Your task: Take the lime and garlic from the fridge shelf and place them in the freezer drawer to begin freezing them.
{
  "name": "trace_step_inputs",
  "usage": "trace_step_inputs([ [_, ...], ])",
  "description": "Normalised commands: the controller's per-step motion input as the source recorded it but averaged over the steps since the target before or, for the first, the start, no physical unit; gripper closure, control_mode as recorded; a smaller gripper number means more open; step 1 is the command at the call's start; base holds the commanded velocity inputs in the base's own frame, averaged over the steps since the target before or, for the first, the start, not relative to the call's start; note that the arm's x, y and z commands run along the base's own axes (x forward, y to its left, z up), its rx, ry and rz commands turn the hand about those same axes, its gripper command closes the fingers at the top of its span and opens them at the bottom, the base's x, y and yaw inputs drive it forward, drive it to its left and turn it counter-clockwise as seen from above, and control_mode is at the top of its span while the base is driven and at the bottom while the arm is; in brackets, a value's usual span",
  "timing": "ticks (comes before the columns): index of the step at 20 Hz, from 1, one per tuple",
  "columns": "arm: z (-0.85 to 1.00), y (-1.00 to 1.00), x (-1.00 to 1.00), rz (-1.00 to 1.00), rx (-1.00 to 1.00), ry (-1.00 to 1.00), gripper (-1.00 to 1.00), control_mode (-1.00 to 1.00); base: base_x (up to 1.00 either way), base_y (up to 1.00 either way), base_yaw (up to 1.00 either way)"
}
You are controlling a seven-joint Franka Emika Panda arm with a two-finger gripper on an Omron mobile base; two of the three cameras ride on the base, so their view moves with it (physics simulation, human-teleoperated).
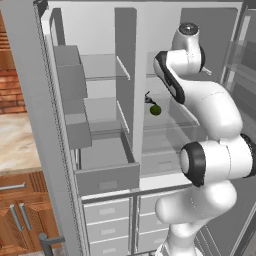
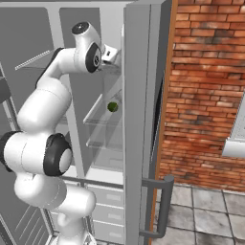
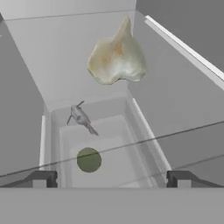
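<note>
Cream-white garlic (image 3: 116,56) sits ahead on the fridge shelf (image 3: 87,61), the lime (image 3: 89,159) seemingly a shelf lower – with the fingers (image 3: 111,179) spread wide and empty, advance straight until the bulb sits between them, then close gently

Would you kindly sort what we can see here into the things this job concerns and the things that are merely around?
Belonging to the job:
- lime
- garlic
- freezer drawer, pulled open
- gripper, open, holding nothing

Merely around:
- small grey item in the fridge near the lime; too unclear to name
- white drawers below the freezer drawer
- brick wall
</note>
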Motion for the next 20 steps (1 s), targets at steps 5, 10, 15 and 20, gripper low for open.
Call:
trace_step_inputs([
  [5,0.01,-0.08,0.54,0.0,0.0,0.0,-1.0,-1.0,0.0,0.0,0.0],
  [10,0.04,-0.2,0.48,0.0,0.0,0.0,-1.0,-1.0,0.0,0.0,0.0],
  [15,0.01,-0.17,0.54,0.0,0.0,0.0,-1.0,-1.0,0.0,0.0,0.0],
  [20,0.0,-0.07,0.61,0.0,0.0,0.0,-1.0,-1.0,0.0,0.0,0.0],
])
